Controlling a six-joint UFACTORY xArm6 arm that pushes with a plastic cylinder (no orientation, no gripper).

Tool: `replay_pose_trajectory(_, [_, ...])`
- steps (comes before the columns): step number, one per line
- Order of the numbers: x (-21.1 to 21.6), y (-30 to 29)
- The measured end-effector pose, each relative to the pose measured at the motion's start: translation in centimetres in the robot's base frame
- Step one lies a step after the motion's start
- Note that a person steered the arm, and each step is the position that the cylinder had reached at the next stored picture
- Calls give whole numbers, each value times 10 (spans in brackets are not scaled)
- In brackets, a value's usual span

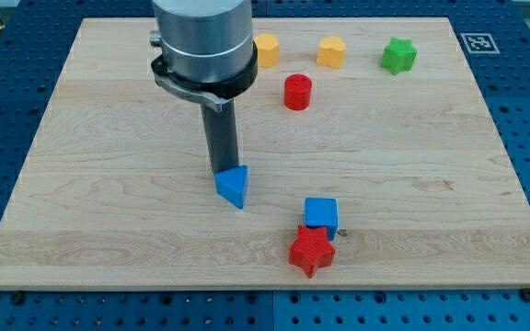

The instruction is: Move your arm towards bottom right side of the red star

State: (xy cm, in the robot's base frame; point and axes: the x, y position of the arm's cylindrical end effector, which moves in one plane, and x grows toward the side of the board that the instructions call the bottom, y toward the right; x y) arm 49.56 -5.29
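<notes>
camera view is showing my tip, a bare rod with no jaws, touching the blue triangle from above. the red star is lying well to its lower right, touching the blue cube.

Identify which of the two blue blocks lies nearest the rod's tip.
The blue triangular block: my tip sits right at its upper edge, while the blue cube lies apart beside the red star.
</notes>
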Motion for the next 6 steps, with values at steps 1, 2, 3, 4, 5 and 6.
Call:
replay_pose_trajectory(1, [16, 10])
replay_pose_trajectory(2, [35, 29])
replay_pose_trajectory(3, [41, 36])
replay_pose_trajectory(4, [4, 46])
replay_pose_trajectory(5, [-3, 114])
replay_pose_trajectory(6, [32, 218])
